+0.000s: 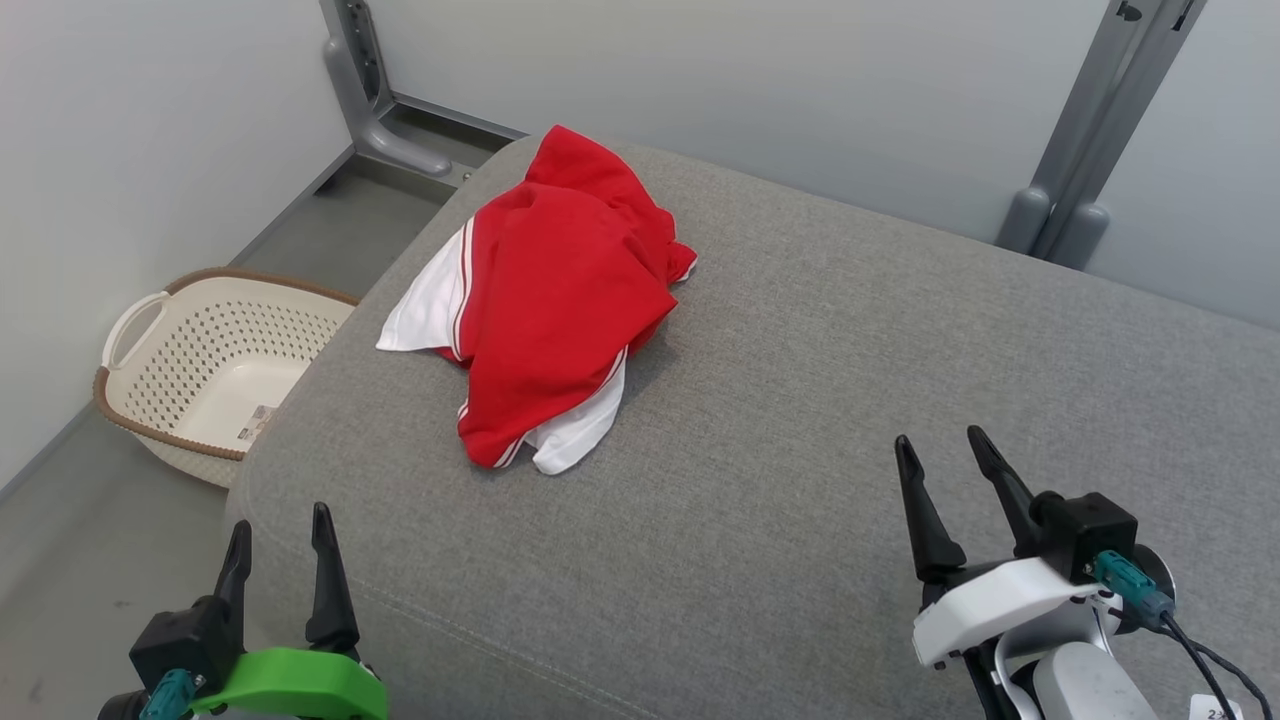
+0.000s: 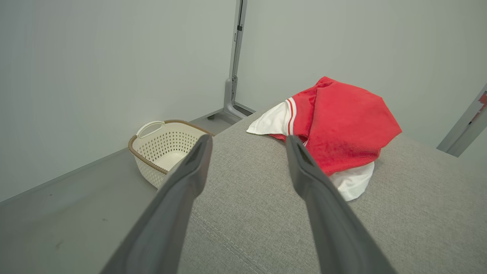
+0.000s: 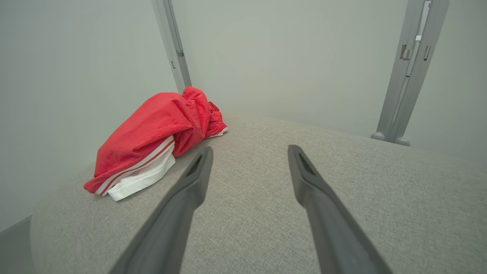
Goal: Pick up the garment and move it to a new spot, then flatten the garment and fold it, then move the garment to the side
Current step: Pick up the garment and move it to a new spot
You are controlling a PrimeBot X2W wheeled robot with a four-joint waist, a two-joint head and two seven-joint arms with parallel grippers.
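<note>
The garment is red with white panels and thin stripes, and it lies crumpled in a heap on the far left part of the grey padded surface. It is also in the left wrist view as the garment and in the right wrist view as the garment. My left gripper stands open at the surface's near left corner, well short of the cloth. At the near right my right gripper is open too, with nothing between its fingers.
A cream perforated laundry basket sits on the floor left of the surface, also seen as the basket. Grey metal posts stand against the wall behind. The surface to the right of the garment is bare grey fabric.
</note>
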